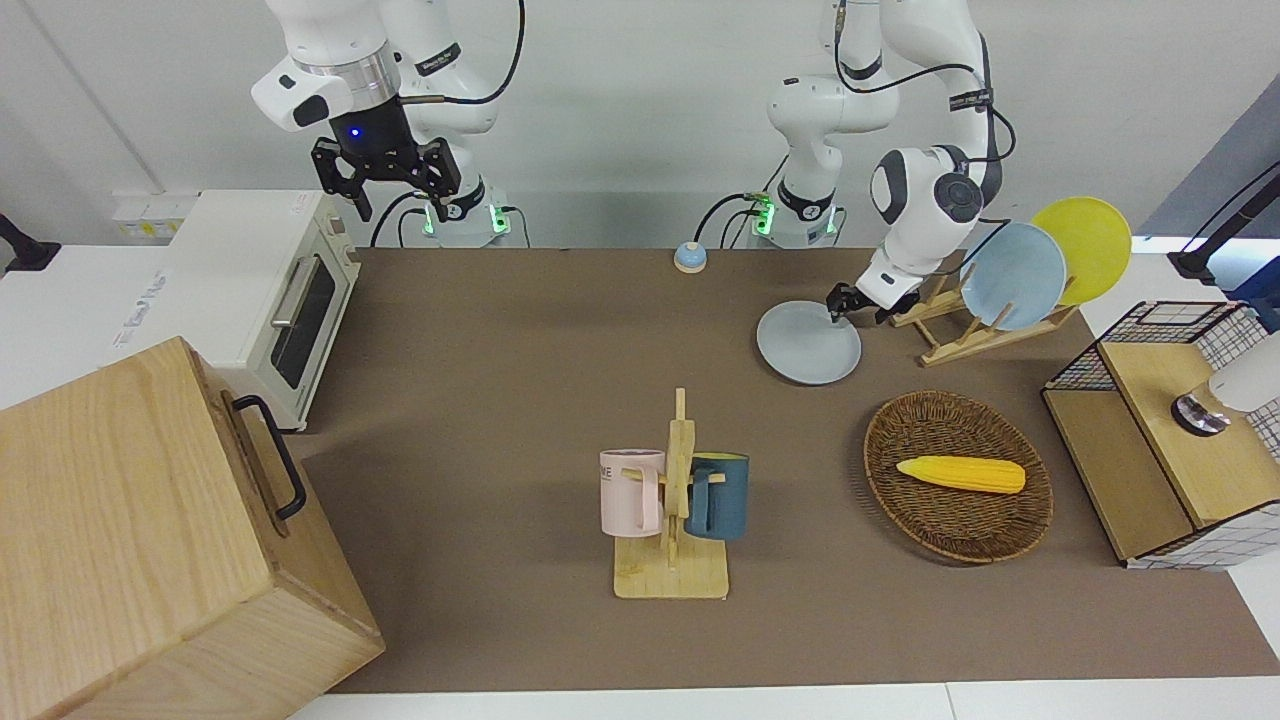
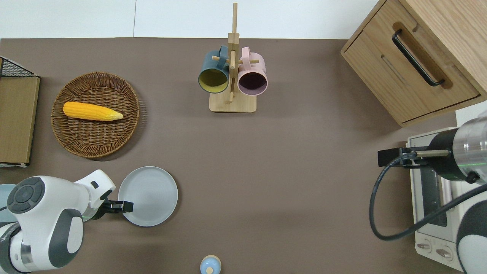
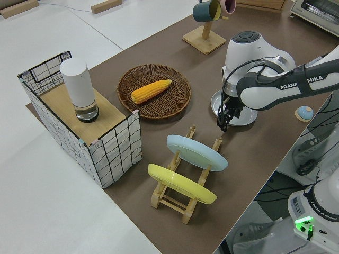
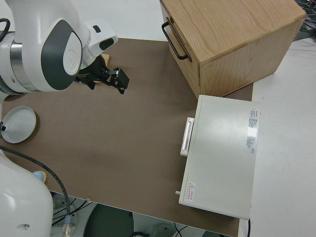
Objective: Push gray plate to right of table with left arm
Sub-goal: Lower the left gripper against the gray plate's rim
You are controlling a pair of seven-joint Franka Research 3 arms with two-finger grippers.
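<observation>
The gray plate (image 1: 808, 342) lies flat on the brown table (image 1: 520, 380), near the left arm's end; it also shows in the overhead view (image 2: 148, 196). My left gripper (image 1: 833, 312) is low at the plate's rim, on the side toward the left arm's end and slightly nearer the robots. In the overhead view the left gripper (image 2: 127, 206) overlaps the rim's edge. Its fingers are still wide open and hold nothing. In the left side view it (image 3: 223, 124) points down beside the plate (image 3: 247, 117). My right gripper (image 1: 400, 200) is parked, open and empty.
A wooden rack holds a sky-blue plate (image 1: 1012, 275) and a yellow plate (image 1: 1085, 245) beside the left arm. A wicker basket (image 1: 950, 525) with corn, a mug tree (image 1: 672, 500), a toaster oven (image 1: 270, 290), a wooden cabinet (image 1: 150, 540) and a small blue bell (image 1: 689, 257) stand around.
</observation>
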